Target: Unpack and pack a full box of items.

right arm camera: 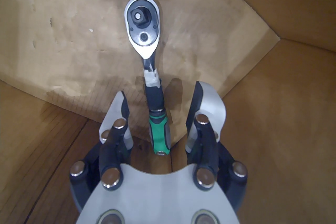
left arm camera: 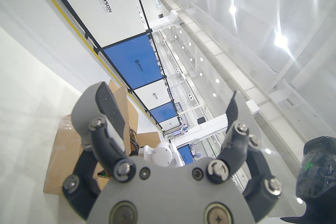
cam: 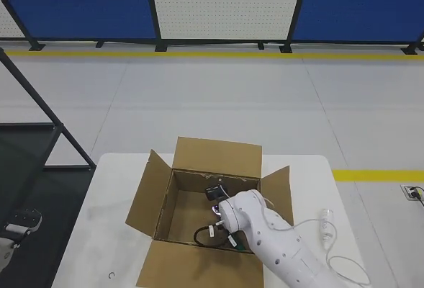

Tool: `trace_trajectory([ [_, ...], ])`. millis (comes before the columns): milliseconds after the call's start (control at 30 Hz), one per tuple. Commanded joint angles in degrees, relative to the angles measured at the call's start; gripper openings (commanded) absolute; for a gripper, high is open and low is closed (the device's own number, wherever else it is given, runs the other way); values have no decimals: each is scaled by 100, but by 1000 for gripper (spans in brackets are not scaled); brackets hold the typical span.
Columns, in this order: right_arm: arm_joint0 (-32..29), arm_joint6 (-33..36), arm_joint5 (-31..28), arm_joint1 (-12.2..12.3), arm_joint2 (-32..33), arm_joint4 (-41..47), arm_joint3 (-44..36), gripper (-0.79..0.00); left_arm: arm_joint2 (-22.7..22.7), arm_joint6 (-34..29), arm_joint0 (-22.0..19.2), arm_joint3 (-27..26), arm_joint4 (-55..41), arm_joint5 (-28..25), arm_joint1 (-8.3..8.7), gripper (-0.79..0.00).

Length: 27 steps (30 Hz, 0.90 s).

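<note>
From the top view, an open cardboard box [cam: 215, 155] sits on the white table [cam: 111, 216] with all four flaps folded outward. The white right arm [cam: 269, 245] comes in from the near edge and dips over the box's near right side, its end down inside the box. A white corded thing [cam: 327, 223] lies on the table just to the right of the box, clear of the flap.

In the left wrist view, the left claw [left arm camera: 170, 93] is tilted up toward the hall ceiling and the blue and white partition panels. Its fingers [left arm camera: 110, 107] are spread wide with nothing between them. Past the claw the cardboard box [left arm camera: 63, 146] shows from the side, and the right arm [left arm camera: 162, 154] shows beyond it.

In the right wrist view, the right claw [right arm camera: 160, 91] is down inside the box, with brown cardboard walls on all sides. A ratchet wrench [right arm camera: 141, 22] lies on the box floor: chrome head farthest from the claw, a dark shaft wrapped with a bit of pale tape, then a green and black handle. The claw's fingers [right arm camera: 200, 99] are parted and stand on either side of the handle, one to each side, with a gap between each pad and the tool, so the claw grips nothing
</note>
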Motion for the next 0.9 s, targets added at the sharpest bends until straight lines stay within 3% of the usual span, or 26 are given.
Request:
trace_trajectory([
  [0,46,-37,-39,-40,-16,66,170,-363,0,0,0,0,0,0,0,0],
  [367,260,-320,-203,-268,-96,350,972,-434,0,0,0,0,0,0,0,0],
  [567,352,-409,-262,-366,-118,426,1218,-613,0,0,0,0,0,0,0,0],
  [667,395,-472,-252,-397,-100,428,1255,-785,0,0,0,0,0,0,0,0],
  [867,401,-444,-128,-381,7,278,957,-785,0,0,0,0,0,0,0,0],
])
